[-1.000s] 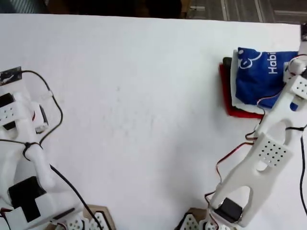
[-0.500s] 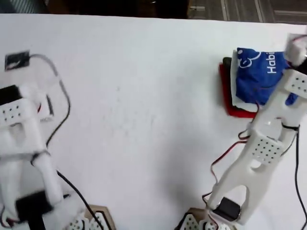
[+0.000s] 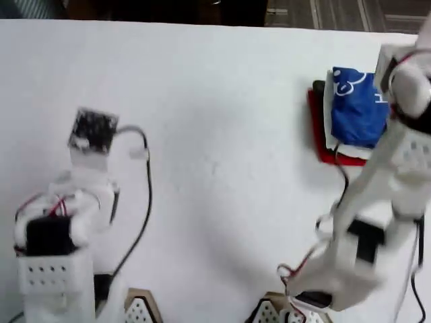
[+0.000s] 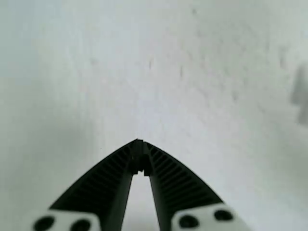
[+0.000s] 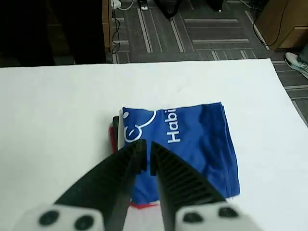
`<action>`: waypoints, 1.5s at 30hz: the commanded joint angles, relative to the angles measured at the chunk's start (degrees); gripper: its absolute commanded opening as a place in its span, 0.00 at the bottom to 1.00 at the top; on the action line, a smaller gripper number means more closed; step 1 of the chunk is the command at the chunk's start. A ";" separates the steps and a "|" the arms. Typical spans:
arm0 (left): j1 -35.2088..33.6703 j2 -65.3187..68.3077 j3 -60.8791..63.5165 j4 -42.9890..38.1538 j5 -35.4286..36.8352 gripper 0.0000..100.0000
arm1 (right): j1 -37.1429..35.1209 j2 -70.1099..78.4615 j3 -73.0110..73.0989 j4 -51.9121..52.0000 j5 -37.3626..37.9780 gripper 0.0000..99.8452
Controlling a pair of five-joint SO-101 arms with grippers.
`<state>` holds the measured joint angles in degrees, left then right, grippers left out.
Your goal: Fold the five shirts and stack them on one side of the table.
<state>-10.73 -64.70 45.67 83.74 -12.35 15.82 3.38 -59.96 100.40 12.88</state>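
A stack of folded shirts lies near the table's right edge. Its top is a blue shirt (image 3: 357, 108) (image 5: 192, 139) with white print. White (image 3: 328, 114), red (image 3: 316, 138) and black (image 3: 318, 86) layers peek out underneath. My right gripper (image 5: 146, 144) hovers above the blue shirt's near part, shut with nothing in it. The right arm (image 3: 377, 202) stands raised beside the stack. My left gripper (image 4: 139, 144) is shut and empty over bare white table (image 4: 154, 72). The left arm (image 3: 60, 235) is at the front left.
The white table (image 3: 215, 101) stretches bare between the two arms. A black cable (image 3: 145, 195) loops from the left arm. Carpeted floor (image 5: 192, 29) and a dark cabinet (image 5: 48, 29) lie past the far table edge. Arm bases (image 3: 269, 313) sit at the front edge.
The left arm swung from the table's left edge inward. The right arm rose up off the shirt stack, hiding more of the blue shirt.
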 commanded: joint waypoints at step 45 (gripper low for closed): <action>1.41 -39.74 51.30 -9.93 5.27 0.03 | -15.16 -106.42 156.92 -28.18 -0.70 0.02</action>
<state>-8.88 -103.12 95.69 73.71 -7.60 0.97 -101.85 96.44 71.65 12.44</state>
